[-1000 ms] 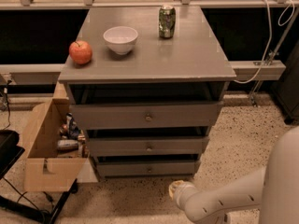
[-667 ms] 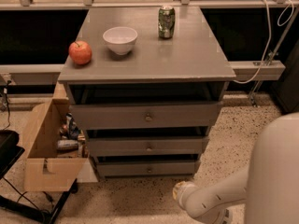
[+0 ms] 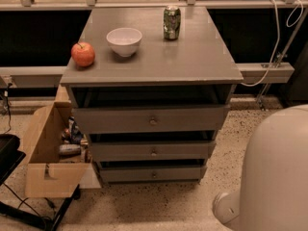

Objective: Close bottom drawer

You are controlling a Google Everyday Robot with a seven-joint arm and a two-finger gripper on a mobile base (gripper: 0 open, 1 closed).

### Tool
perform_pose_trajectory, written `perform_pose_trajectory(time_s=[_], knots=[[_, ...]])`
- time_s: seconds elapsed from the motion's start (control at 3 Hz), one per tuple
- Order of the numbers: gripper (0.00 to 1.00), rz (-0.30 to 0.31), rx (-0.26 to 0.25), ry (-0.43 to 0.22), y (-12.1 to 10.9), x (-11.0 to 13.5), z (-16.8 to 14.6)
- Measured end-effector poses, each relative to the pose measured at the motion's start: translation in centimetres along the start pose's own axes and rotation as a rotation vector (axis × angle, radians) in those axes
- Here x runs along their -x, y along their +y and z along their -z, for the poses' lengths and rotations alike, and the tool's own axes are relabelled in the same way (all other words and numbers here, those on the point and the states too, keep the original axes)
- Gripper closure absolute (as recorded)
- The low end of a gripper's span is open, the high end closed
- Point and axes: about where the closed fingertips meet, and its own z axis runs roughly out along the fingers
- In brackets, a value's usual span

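The grey cabinet [image 3: 159, 66] has three drawers. The bottom drawer [image 3: 130, 174] is the narrowest and lowest front, with a small round knob [image 3: 154, 174]. A dark gap shows above its front, as with the two drawers above it. My gripper is in view. My white arm [image 3: 274, 177] shows, filling the lower right corner, with my closed gripper [image 3: 225, 210] low over the floor, right of and below the bottom drawer and not touching it.
A red apple [image 3: 83, 54], a white bowl [image 3: 124, 41] and a green can [image 3: 172, 22] stand on the cabinet top. An open cardboard box [image 3: 45, 153] with clutter sits against the cabinet's left side. A black stand [image 3: 9, 153] is at far left. A cable [image 3: 274, 42] hangs at right.
My white arm has swung right and closer to the camera, now filling the lower right corner. Its rounded end moved right, away from the drawer fronts. The drawers have not moved.
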Motion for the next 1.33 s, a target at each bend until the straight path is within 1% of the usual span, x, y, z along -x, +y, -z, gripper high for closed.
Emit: perform_pose_trajectory(time_s=[0.33, 0.67, 1.0, 1.33], knots=[[1.0, -0.07, -0.018, 0.014, -2.4, -3.8, 1.8], [1.0, -0.127, -0.045, -0.029, -6.0, -7.5, 4.0], [1.0, -0.145, -0.071, -0.053, -10.4, -11.3, 6.7], [1.0, -0.173, 0.022, 0.005, -9.7, -16.3, 9.0]])
